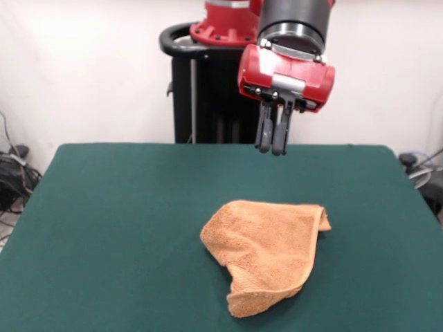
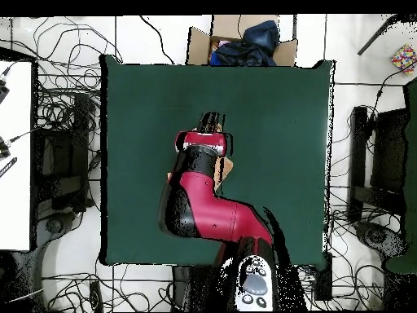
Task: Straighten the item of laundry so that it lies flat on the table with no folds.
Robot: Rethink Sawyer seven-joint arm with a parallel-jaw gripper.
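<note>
The item of laundry, a light-orange terry towel, lies rumpled on the green table, right of the middle and towards the near edge. Its lower corner is folded over and a hem corner sticks out at the right. My gripper hangs well above the table, over the towel, shut with nothing between its fingers. In the overhead view the red arm covers most of the towel; only a sliver of the towel shows beside the wrist. There the gripper points towards the far side of the table.
Cables and black stands ring the table on the floor. A cardboard box with dark cloth sits just past the table's far edge in the overhead view. A white desk stands at the left.
</note>
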